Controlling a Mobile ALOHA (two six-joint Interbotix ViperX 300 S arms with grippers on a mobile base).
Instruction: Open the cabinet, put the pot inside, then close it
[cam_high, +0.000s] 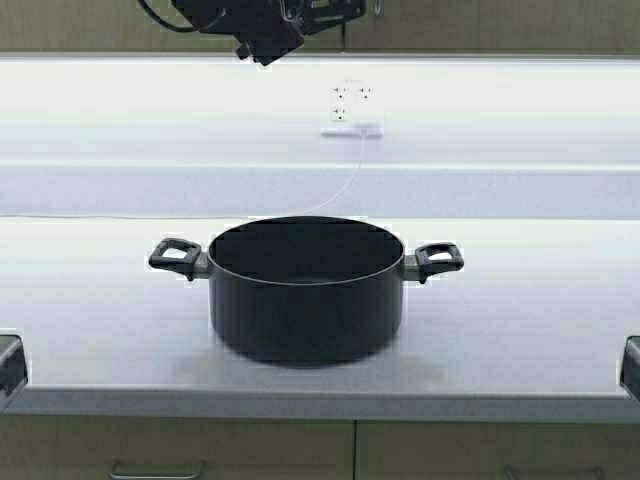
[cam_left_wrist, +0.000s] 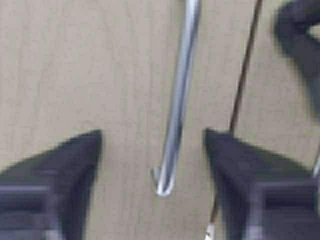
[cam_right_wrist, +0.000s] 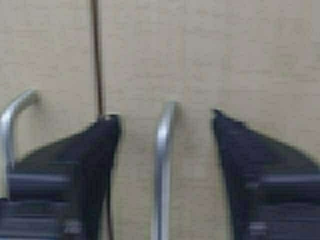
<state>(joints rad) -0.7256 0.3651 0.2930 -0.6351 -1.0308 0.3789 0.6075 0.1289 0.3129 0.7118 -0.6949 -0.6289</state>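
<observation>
My left gripper (cam_left_wrist: 152, 165) is spread wide with the left door's handle (cam_left_wrist: 177, 100) between its fingers, not yet clenched. My right gripper (cam_right_wrist: 165, 150) is likewise released around the right door's handle (cam_right_wrist: 162, 170). So I judge the cabinet (cam_right_wrist: 250, 50) is unopened; every step remains. The pot (cam_high: 305, 285) waits well below both grippers, on the pale counter (cam_high: 520, 320), wall socket (cam_high: 350, 105) behind it and drawers (cam_high: 250, 450) beneath.
</observation>
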